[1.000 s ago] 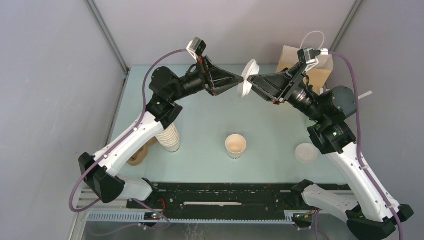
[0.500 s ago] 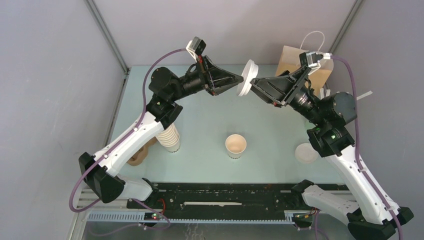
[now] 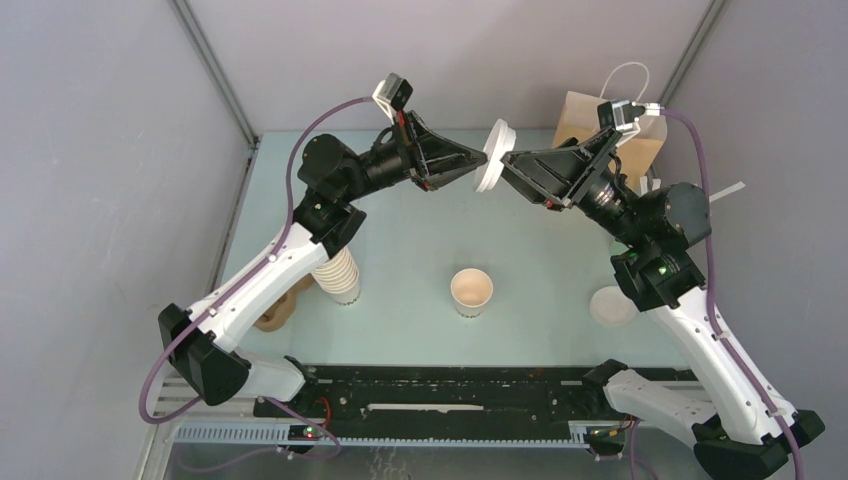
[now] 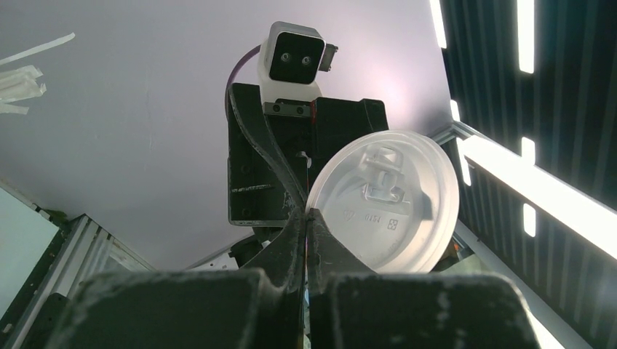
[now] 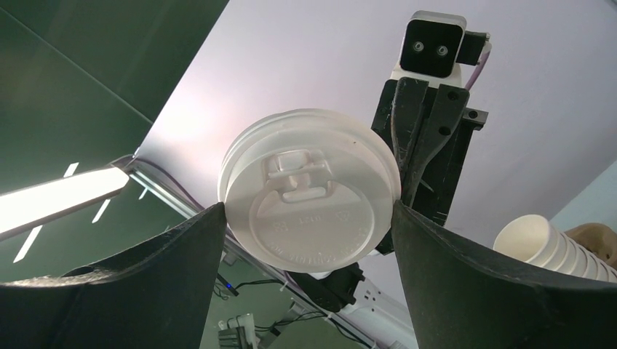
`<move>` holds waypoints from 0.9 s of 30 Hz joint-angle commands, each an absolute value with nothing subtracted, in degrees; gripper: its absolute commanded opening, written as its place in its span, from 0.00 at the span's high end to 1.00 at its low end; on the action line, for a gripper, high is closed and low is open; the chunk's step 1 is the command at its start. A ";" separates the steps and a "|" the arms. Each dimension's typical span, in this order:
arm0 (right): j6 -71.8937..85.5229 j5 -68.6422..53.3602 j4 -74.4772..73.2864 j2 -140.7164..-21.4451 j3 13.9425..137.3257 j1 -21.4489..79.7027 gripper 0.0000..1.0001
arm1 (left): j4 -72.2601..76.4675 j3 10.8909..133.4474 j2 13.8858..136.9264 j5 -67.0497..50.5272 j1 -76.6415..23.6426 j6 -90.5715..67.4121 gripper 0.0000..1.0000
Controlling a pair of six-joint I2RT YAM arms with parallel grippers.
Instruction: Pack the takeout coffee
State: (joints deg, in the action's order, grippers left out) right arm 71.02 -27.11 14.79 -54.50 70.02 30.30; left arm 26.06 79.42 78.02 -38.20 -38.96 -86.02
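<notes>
Pinches round white plastic lid (image 4: 383,201) by its rim in tightly closed left gripper (image 4: 306,213), high in the air. Flanks same lid with right gripper (image 5: 308,207) spread wide, one finger at each edge. Has small cream-white paper cup (image 3: 471,292), tan inside, upright and uncovered on pale green table (image 3: 420,240) below.

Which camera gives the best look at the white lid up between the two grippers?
Right wrist: the lid faces it squarely, whole, embossed tab clear. Left wrist shows its face, but the left gripper covers its lower-left rim. Top external sees it nearly edge-on.
</notes>
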 commanded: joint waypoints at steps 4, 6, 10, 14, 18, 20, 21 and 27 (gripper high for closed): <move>71.97 -27.40 17.43 -54.49 70.14 29.75 0.08 | 28.31 78.93 78.05 -39.22 -38.73 -86.35 1.00; 72.07 -27.53 17.48 -54.55 70.14 29.72 0.08 | 28.30 78.80 78.05 -39.11 -38.71 -86.31 1.00; 72.16 -27.61 16.98 -54.55 70.14 29.30 0.08 | 28.30 78.53 77.79 -38.77 -38.78 -86.29 1.00; 72.07 -27.48 16.42 -54.86 70.14 29.27 0.08 | 28.09 78.39 77.56 -38.68 -38.80 -86.16 1.00; 72.16 -27.50 16.46 -54.89 70.14 29.27 0.08 | 27.84 78.10 77.26 -38.59 -38.83 -86.05 1.00; 72.08 -27.38 16.19 -54.93 70.14 29.27 0.06 | 27.59 77.92 77.13 -38.58 -38.77 -85.88 1.00; 72.14 -27.49 16.25 -55.01 70.14 29.27 0.06 | 27.42 77.91 77.09 -38.56 -38.79 -85.79 1.00; 72.25 -27.47 16.61 -55.51 70.14 29.52 0.08 | 27.23 78.08 77.17 -38.75 -38.82 -85.69 1.00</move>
